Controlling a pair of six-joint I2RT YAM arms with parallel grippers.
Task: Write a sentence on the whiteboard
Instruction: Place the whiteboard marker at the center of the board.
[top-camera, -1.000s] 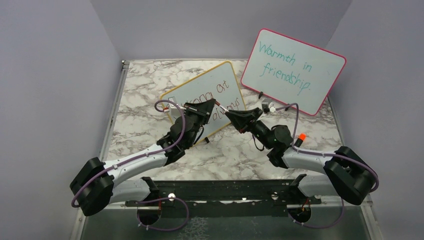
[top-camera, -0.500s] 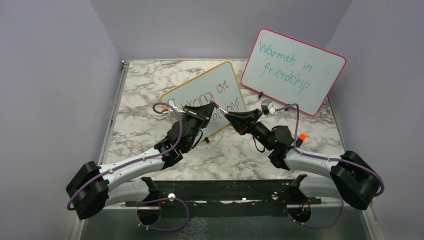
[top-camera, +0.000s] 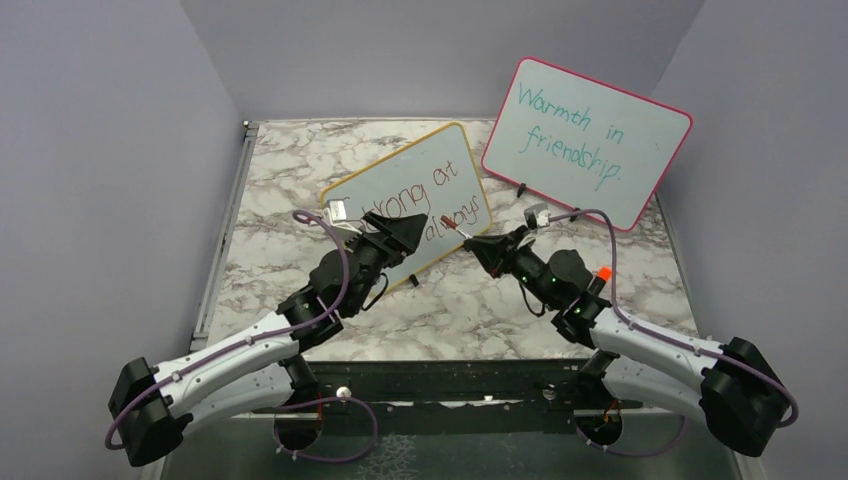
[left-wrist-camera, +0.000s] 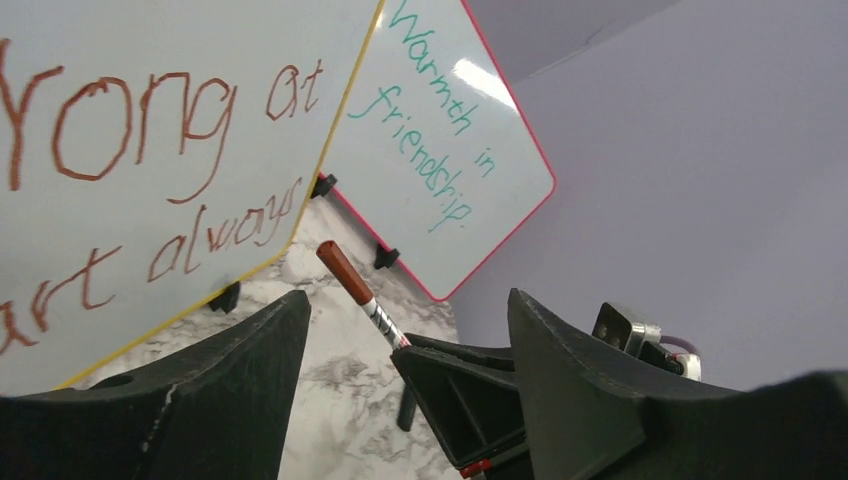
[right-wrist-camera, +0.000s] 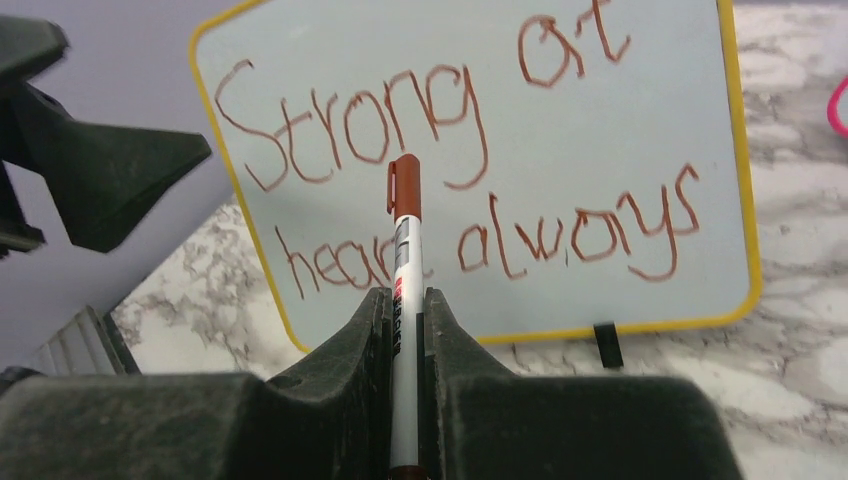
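Whiteboard (top-camera: 415, 160), yellow-framed, stands tilted on black feet mid-table on marble tabletop (top-camera: 290, 200); sentence (right-wrist-camera: 455, 115) in red-brown marker reads "Strong at heart always"; right gripper (right-wrist-camera: 405, 300) clenched on brown-capped marker (right-wrist-camera: 405, 250), cap end pointing at board, just beside its lower edge, apart from it in left wrist view; left gripper (left-wrist-camera: 408, 300) released, jaws wide, nothing between, near board's lower left part; pink-framed board (top-camera: 655, 140) with teal "Warmth in friendship." stands right of whiteboard, nearer back wall.
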